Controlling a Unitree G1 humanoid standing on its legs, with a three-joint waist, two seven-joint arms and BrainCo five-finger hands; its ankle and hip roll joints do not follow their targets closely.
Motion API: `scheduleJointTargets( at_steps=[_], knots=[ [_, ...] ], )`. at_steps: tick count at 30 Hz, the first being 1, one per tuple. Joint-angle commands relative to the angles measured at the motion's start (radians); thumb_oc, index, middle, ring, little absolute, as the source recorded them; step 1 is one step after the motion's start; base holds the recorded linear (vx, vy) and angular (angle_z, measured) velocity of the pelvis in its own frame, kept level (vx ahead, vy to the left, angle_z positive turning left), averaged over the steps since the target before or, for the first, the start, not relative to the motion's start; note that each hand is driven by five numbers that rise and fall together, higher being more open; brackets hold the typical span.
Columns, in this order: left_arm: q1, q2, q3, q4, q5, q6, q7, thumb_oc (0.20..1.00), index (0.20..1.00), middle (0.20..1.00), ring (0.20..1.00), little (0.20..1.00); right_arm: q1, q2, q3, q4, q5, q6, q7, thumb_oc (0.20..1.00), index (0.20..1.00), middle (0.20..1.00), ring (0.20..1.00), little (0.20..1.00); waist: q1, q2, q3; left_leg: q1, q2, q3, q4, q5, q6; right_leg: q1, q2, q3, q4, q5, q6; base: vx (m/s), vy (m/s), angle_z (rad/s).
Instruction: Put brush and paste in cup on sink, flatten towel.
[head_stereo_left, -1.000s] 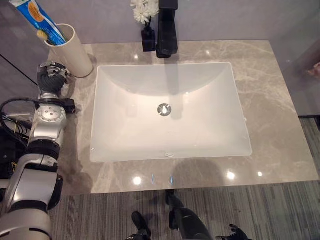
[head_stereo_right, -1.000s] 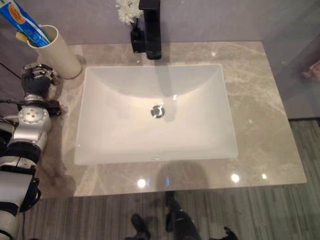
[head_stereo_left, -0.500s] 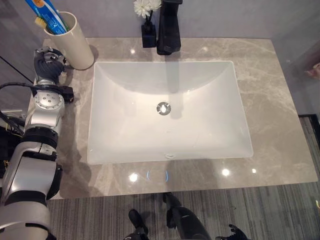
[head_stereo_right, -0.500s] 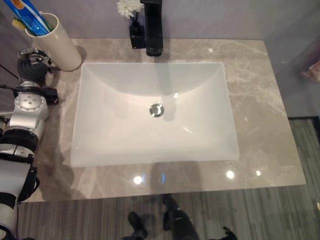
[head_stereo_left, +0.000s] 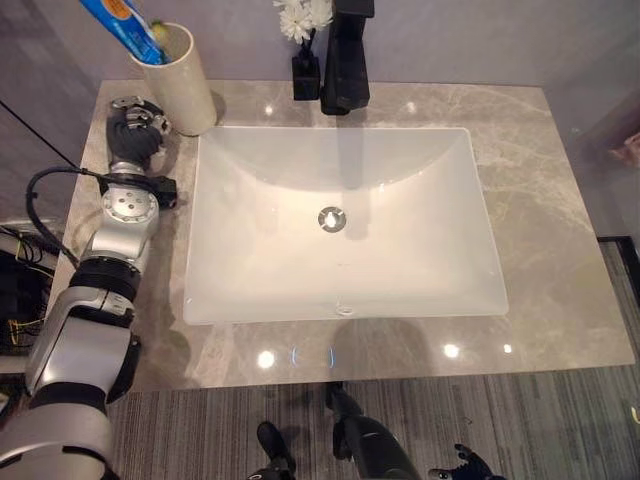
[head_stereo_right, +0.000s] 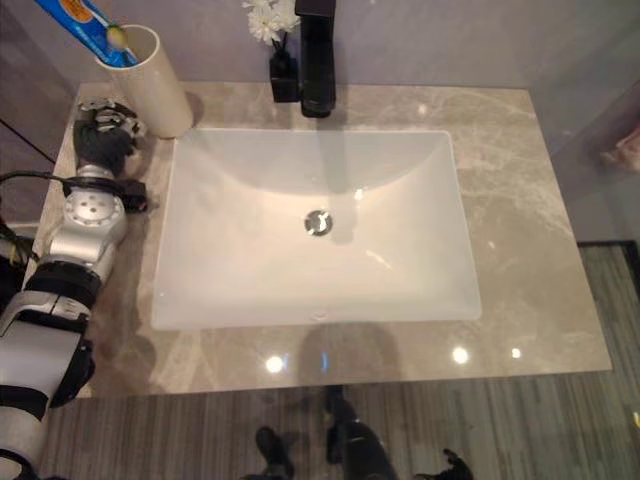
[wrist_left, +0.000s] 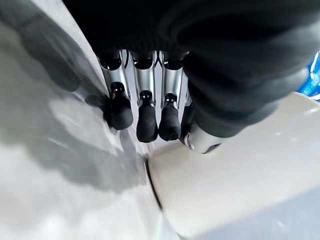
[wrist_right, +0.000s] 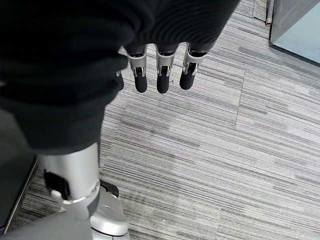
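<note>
- The cream cup (head_stereo_left: 183, 80) stands on the marble surface (head_stereo_left: 560, 200) at its back left corner, beside the white sink (head_stereo_left: 340, 225).
- A blue toothpaste tube (head_stereo_left: 125, 22) and a toothbrush (head_stereo_left: 158, 30) stick up out of the cup.
- The left hand (head_stereo_left: 135, 130) rests on the surface just beside the cup, with its fingers (wrist_left: 145, 120) closed and holding the cup.
- The right hand (wrist_right: 160, 70) hangs over the striped floor (wrist_right: 240, 165), fingers straight and empty.
- A black tap (head_stereo_left: 348, 60) and a small black vase with white flowers (head_stereo_left: 305, 45) stand behind the sink.

The desk (head_stereo_left: 560, 250) looked like polished, glossy marble; the sink (head_stereo_left: 250, 250) smooth glazed white; the cup (head_stereo_left: 190, 85) matt cream.
</note>
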Motion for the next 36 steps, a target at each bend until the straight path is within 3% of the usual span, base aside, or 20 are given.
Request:
scheduleJointTargets(
  at_steps=[1, 3, 4, 5, 25, 33, 34, 35, 36],
  knots=[
    [0.017, -0.074, -0.024, 0.035, -0.015, 0.021, -0.057, 0.200, 0.200, 0.200, 0.200, 0.200, -0.030, -0.019, 0.025, 0.019, 0.032, 0.000, -0.005, 1.000, 1.000, 1.000, 1.000, 1.000, -0.041, -0.002, 0.052, 0.040, 0.031, -0.131, 0.006, 0.031, -0.032, 0.032, 0.021, 0.097, -0.001, 0.013, 0.107, -0.08, -0.047, -0.02],
    [0.015, -0.086, -0.031, 0.028, -0.016, 0.020, -0.062, 0.200, 0.200, 0.200, 0.200, 0.200, -0.029, -0.020, 0.021, 0.021, 0.032, 0.002, -0.007, 1.000, 1.000, 1.000, 1.000, 1.000, -0.037, 0.013, 0.050, 0.052, 0.040, -0.141, 0.006, 0.005, -0.035, 0.042, 0.032, 0.104, -0.001, -0.007, 0.117, 0.00, 0.003, -0.06],
    [0.015, -0.085, -0.030, 0.028, -0.016, 0.019, -0.062, 0.200, 0.200, 0.200, 0.200, 0.200, -0.030, -0.020, 0.021, 0.020, 0.032, 0.002, -0.007, 1.000, 1.000, 1.000, 1.000, 1.000, -0.043, -0.002, 0.052, 0.042, 0.030, -0.129, 0.006, 0.030, -0.031, 0.031, 0.022, 0.101, -0.001, 0.014, 0.106, 0.08, 0.042, -0.11],
    [0.009, -0.095, -0.036, 0.020, -0.014, 0.019, -0.061, 0.200, 0.200, 0.200, 0.200, 0.200, -0.030, -0.022, 0.021, 0.026, 0.031, 0.003, -0.007, 1.000, 1.000, 1.000, 1.000, 1.000, -0.039, 0.013, 0.050, 0.053, 0.038, -0.138, 0.006, 0.004, -0.034, 0.041, 0.032, 0.108, -0.001, -0.005, 0.117, 0.00, 0.000, -0.07],
    [-0.113, -0.104, -0.069, 0.126, 0.015, 0.040, -0.023, 0.200, 0.200, 0.200, 0.200, 0.200, -0.029, -0.023, 0.032, 0.035, 0.037, 0.001, -0.015, 1.000, 1.000, 1.000, 1.000, 1.000, -0.059, 0.007, 0.042, 0.045, 0.041, -0.124, 0.006, 0.005, -0.035, 0.024, 0.041, 0.121, -0.001, 0.001, 0.118, 0.01, -0.002, -0.04],
    [0.022, -0.148, -0.109, -0.087, -0.026, 0.009, -0.139, 0.200, 0.200, 0.200, 0.200, 0.200, -0.022, -0.027, 0.018, 0.032, 0.021, 0.008, -0.002, 1.000, 1.000, 1.000, 1.000, 1.000, -0.044, 0.002, 0.028, 0.073, 0.043, -0.139, 0.006, 0.000, -0.036, 0.059, 0.032, 0.105, -0.001, -0.005, 0.118, -0.01, -0.006, 0.00],
    [0.042, -0.153, -0.113, -0.113, -0.027, 0.004, -0.145, 0.200, 0.200, 0.200, 0.200, 0.200, -0.022, -0.026, 0.014, 0.033, 0.019, 0.008, -0.001, 1.000, 1.000, 1.000, 1.000, 1.000, -0.046, -0.015, 0.026, 0.067, 0.031, -0.132, 0.006, 0.023, -0.032, 0.056, 0.019, 0.098, -0.001, 0.014, 0.108, 0.00, 0.000, 0.00],
    [0.043, -0.154, -0.114, -0.114, -0.027, 0.005, -0.145, 0.200, 0.200, 0.200, 0.200, 0.200, -0.020, -0.025, 0.014, 0.034, 0.019, 0.008, -0.001, 1.000, 1.000, 1.000, 1.000, 1.000, -0.041, -0.001, 0.024, 0.077, 0.041, -0.143, 0.006, -0.001, -0.036, 0.066, 0.029, 0.101, -0.001, -0.005, 0.118, -0.07, -0.043, 0.02],
    [0.061, -0.158, -0.117, -0.138, -0.032, 0.000, -0.154, 0.200, 0.200, 0.200, 0.200, 0.200, -0.022, -0.024, 0.009, 0.036, 0.017, 0.011, 0.000, 1.000, 1.000, 1.000, 1.000, 1.000, -0.044, -0.016, 0.021, 0.072, 0.029, -0.137, 0.006, 0.022, -0.032, 0.064, 0.016, 0.095, -0.001, 0.014, 0.109, 0.03, 0.031, -0.01]
  ],
)
